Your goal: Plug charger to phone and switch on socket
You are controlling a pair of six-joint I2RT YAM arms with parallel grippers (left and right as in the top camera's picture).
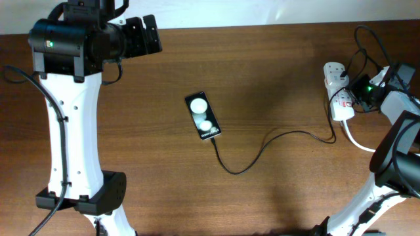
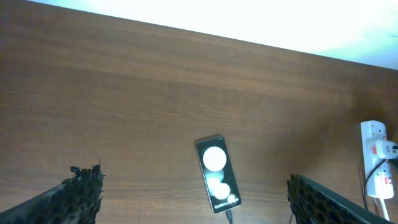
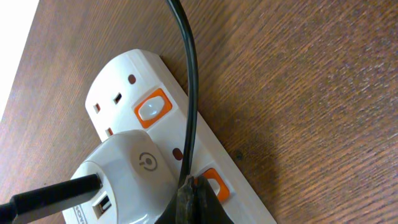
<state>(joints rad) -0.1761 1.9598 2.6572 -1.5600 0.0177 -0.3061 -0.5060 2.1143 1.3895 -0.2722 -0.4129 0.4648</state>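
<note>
Right gripper (image 3: 189,198) is pinched fully closed, tips at an orange switch (image 3: 211,183) on the socket (image 3: 124,87). Phone (image 1: 203,115) lies mid-table, charger (image 1: 262,147) meeting its near end. Left gripper (image 1: 143,34) hangs wide open, empty, well apart from the phone.

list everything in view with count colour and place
table: one, brown wood, under everything
phone: one, black, table centre
power strip: one, white, table's right side
charger cable: one, thin black, phone to power strip
switches: two visible, orange, on strip
adapter: one, white, plugged into strip
cord: one, thick white, leaving strip
left pincer: one, black, open, far-left side
right pincer: one, black, shut, by a strip switch
</note>
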